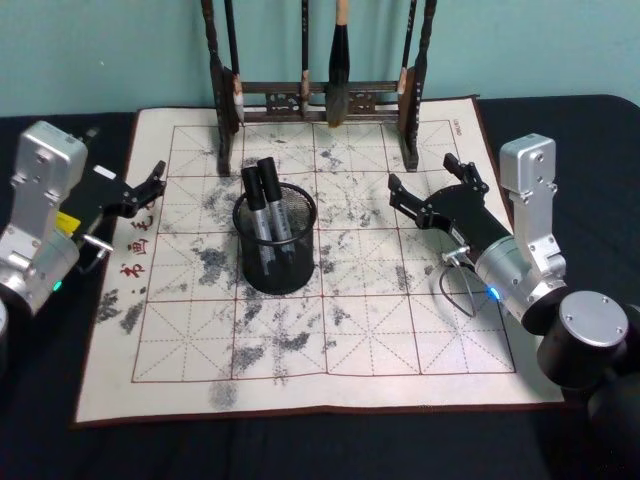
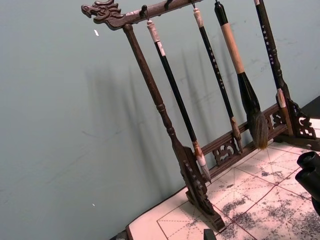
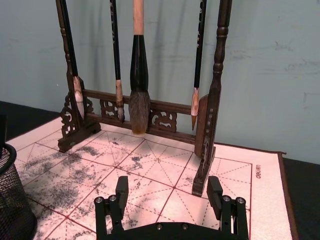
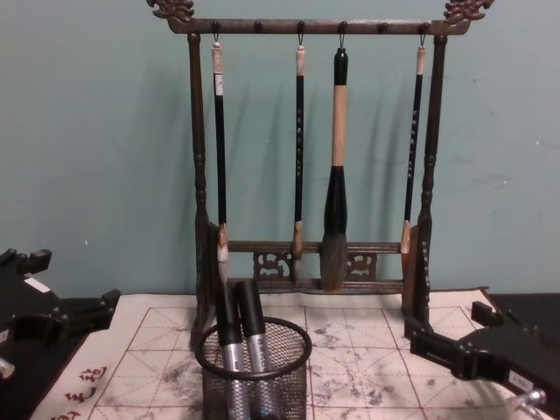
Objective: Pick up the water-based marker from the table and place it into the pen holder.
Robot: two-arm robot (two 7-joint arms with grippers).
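black wire-mesh pen holder (image 1: 276, 243), carved wooden brush rack (image 4: 306, 175)

The pen holder (image 1: 277, 243) mesh hides the lower ends of two markers (image 1: 263, 197).

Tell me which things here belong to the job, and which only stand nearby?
For the job:
- two markers, standing in the pen holder
- right gripper, jaws open and empty
- felt mat

Standing nearby:
- brush rack
- four hanging brushes
- left gripper
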